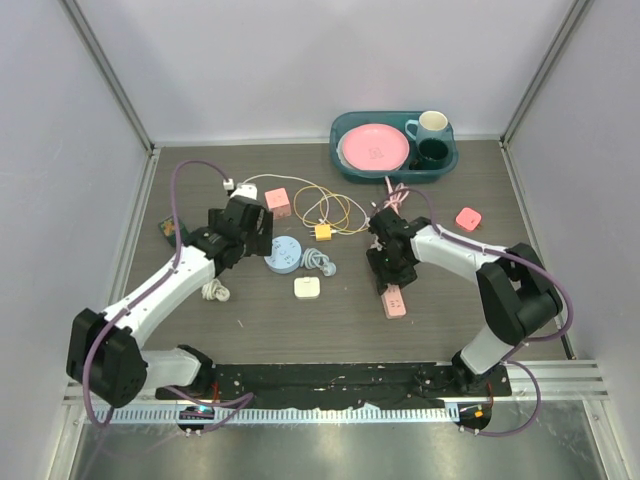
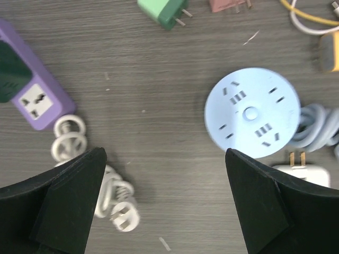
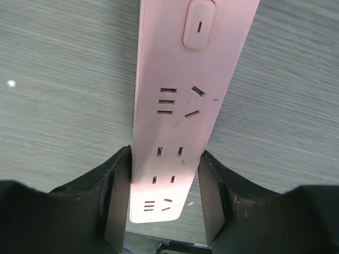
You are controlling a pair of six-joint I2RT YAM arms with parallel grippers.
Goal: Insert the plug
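Pivoting is threatening: right tool [image 3: 165, 190] is gripping pink power strip [image 3: 185, 106] only near one end, while left tool [image 2: 165, 159] is hanging wide, empty.

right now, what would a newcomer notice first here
The right hand clamps the sides of a pink power strip. Near the open left hand lies a round pale blue socket hub, and a teal tray with a pink plate stands at the far edge.

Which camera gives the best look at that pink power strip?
Right wrist view: the pink power strip fills it, sockets and switch plain, right claw gripping its sides. Top view shows it small, partly hidden. Left wrist view misses it.
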